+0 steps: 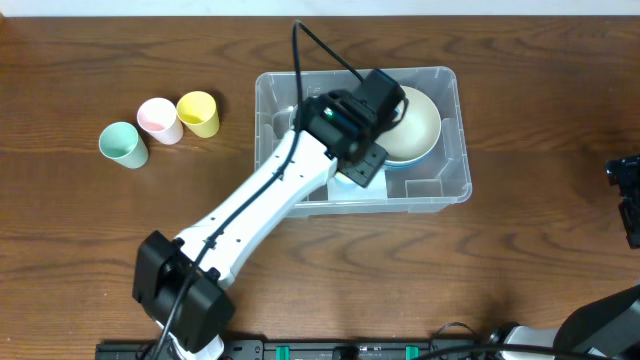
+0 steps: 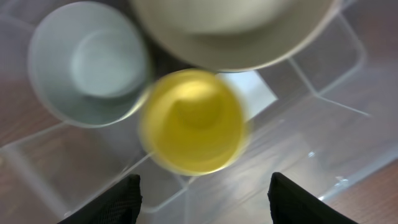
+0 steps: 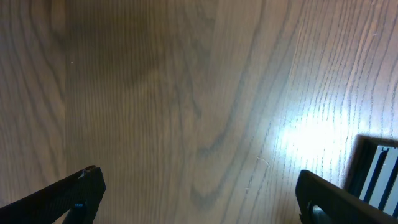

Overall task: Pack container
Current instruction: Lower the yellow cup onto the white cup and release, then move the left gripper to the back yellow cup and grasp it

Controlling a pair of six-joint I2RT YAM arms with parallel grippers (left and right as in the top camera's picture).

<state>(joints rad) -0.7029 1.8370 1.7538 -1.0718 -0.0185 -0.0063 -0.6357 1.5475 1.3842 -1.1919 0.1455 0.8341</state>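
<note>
Left end effector point(image 2: 202, 194), released with its fingers spread wide and nothing between them, hangs over the container point(image 2: 329, 143), a clear bin on the bench point(image 1: 500, 290). Just ahead of the fingertips is a blurred yellow cup point(image 2: 193, 121) inside the bin. Farther ahead and off to one side is a pale grey bowl point(image 2: 90, 62), and beyond both a cream bowl point(image 2: 236, 31). Well outside the bin stand a green cup point(image 1: 123, 144), pink cup point(image 1: 159, 120) and yellow cup point(image 1: 198, 113). Right end effector point(image 3: 199, 199), likewise released, hovers over wood grain, well apart from the container.
</note>
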